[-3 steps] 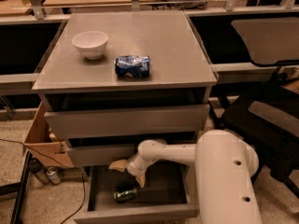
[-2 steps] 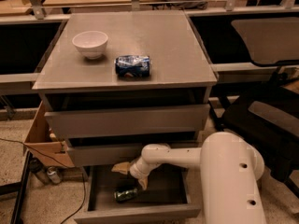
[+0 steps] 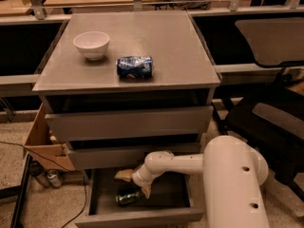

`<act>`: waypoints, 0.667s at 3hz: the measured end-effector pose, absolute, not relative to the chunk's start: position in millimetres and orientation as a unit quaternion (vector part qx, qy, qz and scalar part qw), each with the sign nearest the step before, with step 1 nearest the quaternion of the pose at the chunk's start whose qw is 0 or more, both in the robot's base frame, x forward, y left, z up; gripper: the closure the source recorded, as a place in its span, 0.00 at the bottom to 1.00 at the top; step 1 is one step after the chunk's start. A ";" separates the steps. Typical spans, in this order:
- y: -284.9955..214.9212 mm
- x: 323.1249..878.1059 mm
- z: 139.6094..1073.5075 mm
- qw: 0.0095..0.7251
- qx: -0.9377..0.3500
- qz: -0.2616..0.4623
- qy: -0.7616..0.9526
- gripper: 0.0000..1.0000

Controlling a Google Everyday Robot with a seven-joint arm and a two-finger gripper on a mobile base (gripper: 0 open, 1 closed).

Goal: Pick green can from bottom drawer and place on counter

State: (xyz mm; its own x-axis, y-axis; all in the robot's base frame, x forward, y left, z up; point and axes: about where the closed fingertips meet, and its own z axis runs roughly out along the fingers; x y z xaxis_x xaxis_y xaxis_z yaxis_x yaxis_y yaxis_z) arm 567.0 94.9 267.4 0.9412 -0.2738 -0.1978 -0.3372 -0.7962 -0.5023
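Bottom drawer [image 3: 142, 218], wide, shallow, grey-brown w/ a plain flat front, is pulled out so the arm can reach in. The small shiny green can [image 3: 127, 197], dented metal, lies on its side on the dark drawer floor, near the front. The robot's gripper [image 3: 135, 183] hangs just above it, tan fingers [image 3: 124, 175] spread wide, nothing held, prob. ready to close round the can. The smooth white arm [image 3: 180, 163] bends down from the right. Up top, the flat matt grey counter [image 3: 166, 42] has a round white bowl [image 3: 91, 44] & a crushed blue-and-white can [image 3: 135, 66].
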 end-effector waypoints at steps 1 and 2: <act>102.0 568.3 252.0 0.260 -0.948 0.071 0.167 0.00; 106.2 566.5 234.1 0.246 -0.949 0.077 0.181 0.00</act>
State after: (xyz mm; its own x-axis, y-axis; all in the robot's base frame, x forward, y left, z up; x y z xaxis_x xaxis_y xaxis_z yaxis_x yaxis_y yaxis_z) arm 566.5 106.2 234.1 0.9227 -0.3060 -0.2345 -0.3813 -0.8137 -0.4387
